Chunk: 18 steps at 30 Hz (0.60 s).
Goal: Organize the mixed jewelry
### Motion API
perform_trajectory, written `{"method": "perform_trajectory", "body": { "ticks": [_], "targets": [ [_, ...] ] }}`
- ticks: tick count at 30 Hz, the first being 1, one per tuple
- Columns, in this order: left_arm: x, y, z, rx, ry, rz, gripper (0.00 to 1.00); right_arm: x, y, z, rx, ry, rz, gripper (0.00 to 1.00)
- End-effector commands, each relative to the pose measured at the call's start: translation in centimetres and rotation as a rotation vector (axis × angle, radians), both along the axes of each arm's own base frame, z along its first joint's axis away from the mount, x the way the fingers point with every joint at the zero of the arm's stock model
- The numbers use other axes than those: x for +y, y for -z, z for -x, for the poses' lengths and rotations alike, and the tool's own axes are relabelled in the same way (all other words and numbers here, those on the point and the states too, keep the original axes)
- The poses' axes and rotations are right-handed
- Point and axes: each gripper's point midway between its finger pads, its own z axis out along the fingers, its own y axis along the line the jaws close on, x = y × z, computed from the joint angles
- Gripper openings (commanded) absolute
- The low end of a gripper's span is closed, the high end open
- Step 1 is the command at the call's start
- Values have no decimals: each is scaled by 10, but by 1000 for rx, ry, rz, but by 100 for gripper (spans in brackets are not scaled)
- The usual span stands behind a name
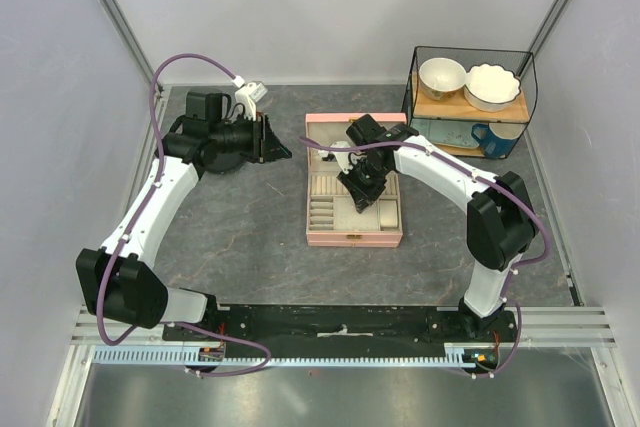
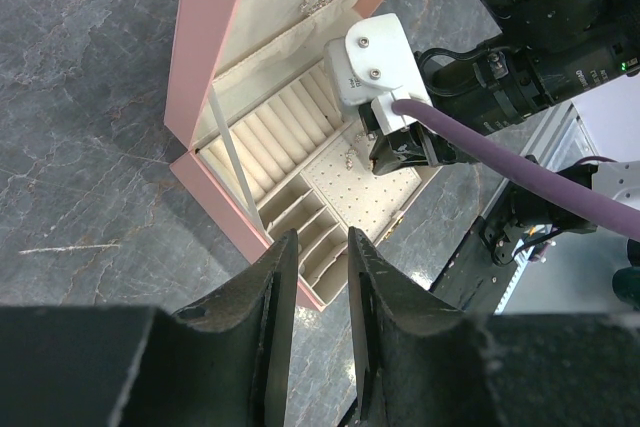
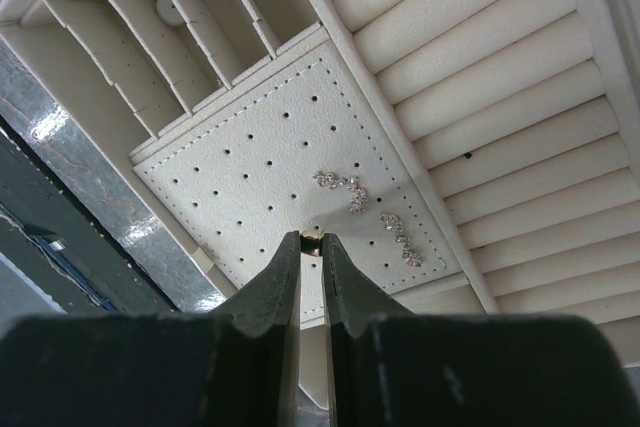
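The pink jewelry box [image 1: 355, 239] lies open in the middle of the table. My right gripper [image 3: 312, 240] is shut on a tiny gold stud [image 3: 312, 238] and holds it just above the box's perforated cream pad [image 3: 240, 162]. Two pale sparkly earrings [image 3: 342, 187] [image 3: 401, 238] lie on that pad beside the fingertips. In the top view the right gripper [image 1: 361, 193] hangs over the box. My left gripper [image 2: 321, 252] is open and empty, above the table left of the box [image 2: 200, 57]; in the top view it [image 1: 272, 142] sits at the box's far left.
Cream ring rolls [image 3: 480, 67] and small divided compartments [image 3: 190, 17] fill the box. The box lid [image 1: 340, 127] stands open at the back. A wire rack [image 1: 470, 97] with two white bowls and a blue mug stands at the back right.
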Motion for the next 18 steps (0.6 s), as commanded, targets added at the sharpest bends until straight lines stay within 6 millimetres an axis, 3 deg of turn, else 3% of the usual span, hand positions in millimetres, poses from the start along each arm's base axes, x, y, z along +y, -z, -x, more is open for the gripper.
{"method": "perform_trajectory", "body": {
  "ticks": [1, 18],
  "targets": [
    [0, -8, 2, -51, 30, 4, 34, 6, -6, -2, -4, -8, -42, 12],
    [1, -8, 2, -53, 25, 4, 34, 8, -7, -1, 0, -13, -51, 12]
  ]
}}
